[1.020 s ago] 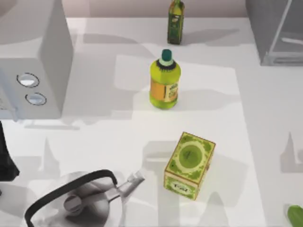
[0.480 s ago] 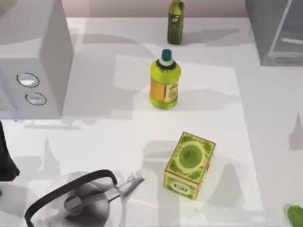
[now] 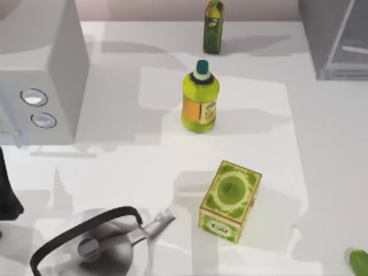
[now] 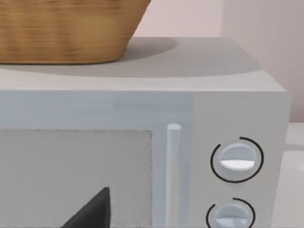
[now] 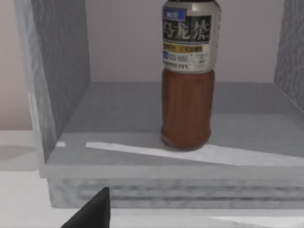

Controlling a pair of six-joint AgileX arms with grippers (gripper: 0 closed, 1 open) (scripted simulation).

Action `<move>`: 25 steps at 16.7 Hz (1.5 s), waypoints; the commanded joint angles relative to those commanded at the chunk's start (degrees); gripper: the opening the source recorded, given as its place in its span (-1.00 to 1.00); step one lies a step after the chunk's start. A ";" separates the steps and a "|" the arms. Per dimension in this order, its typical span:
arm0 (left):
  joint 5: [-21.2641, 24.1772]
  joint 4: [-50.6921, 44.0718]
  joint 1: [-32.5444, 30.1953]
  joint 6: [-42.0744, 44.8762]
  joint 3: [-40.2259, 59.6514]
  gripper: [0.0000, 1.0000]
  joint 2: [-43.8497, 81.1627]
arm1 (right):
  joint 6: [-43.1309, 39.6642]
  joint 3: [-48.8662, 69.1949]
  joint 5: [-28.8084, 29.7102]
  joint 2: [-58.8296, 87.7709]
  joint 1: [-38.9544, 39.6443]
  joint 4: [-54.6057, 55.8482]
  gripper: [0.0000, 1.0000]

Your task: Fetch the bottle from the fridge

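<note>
Bottle (image 5: 189,76) upright inside fridge (image 5: 61,90); right fingers (image 5: 92,211) state unclear.

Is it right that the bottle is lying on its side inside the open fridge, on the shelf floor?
Not quite. The right wrist view shows the bottle standing upright, not lying on its side. The rest holds: it is inside the open fridge, on the shelf floor.

A matte black, wedge-shaped claw finger (image 5: 92,212) of the right arm; the left arm's finger (image 4: 92,212) looks alike.
</note>
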 joint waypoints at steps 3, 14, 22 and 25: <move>0.00 0.00 0.00 0.00 0.00 1.00 0.00 | 0.07 0.92 -2.65 9.04 -2.62 8.13 1.00; 0.00 0.00 0.00 0.00 0.00 1.00 0.00 | 0.14 1.57 -4.67 16.38 -4.47 14.58 1.00; 0.00 0.00 0.00 0.00 0.00 1.00 0.00 | 0.19 23.92 3.85 25.87 2.85 2.00 1.00; 0.00 0.00 0.00 0.00 0.00 1.00 0.00 | 0.11 37.38 8.28 30.50 7.38 -5.93 1.00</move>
